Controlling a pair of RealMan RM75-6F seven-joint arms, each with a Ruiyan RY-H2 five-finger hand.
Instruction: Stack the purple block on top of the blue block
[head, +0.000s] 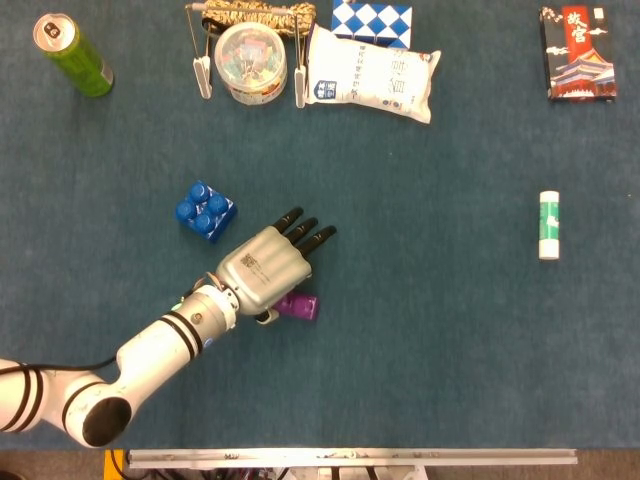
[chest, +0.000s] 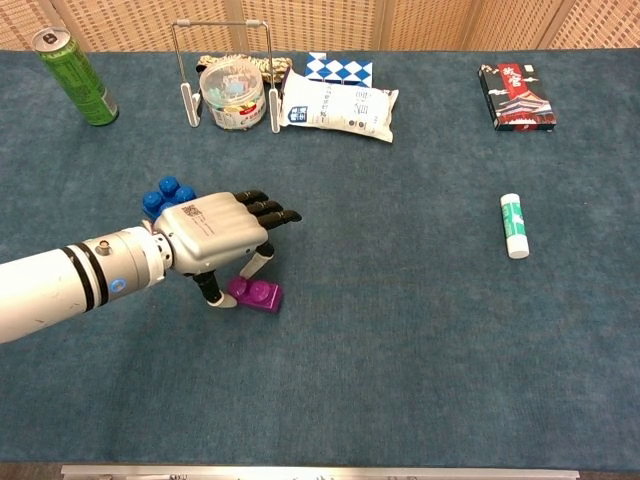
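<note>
- While it lies flat on the blue cloth-covered table (chest: 420, 340), the small purple studded plastic block (chest: 254, 294) has its long axis running roughly left to right in both views, studs facing up.
- It sits under the left hand (chest: 215, 238), near the blue four-studded plastic block (head: 205, 211) but apart from it, on that block's near right.
- In the chest view the thumb and one finger (chest: 259, 264) reach down to pinch the purple block at its left end and far side; the other black-tipped fingers stretch forward, close together, pointing right and slightly away.
- The hand is palm down, and the white banded forearm (head: 160, 347) comes in from the lower left.
- In the chest view the back of the hand partly hides the blue block.
</note>
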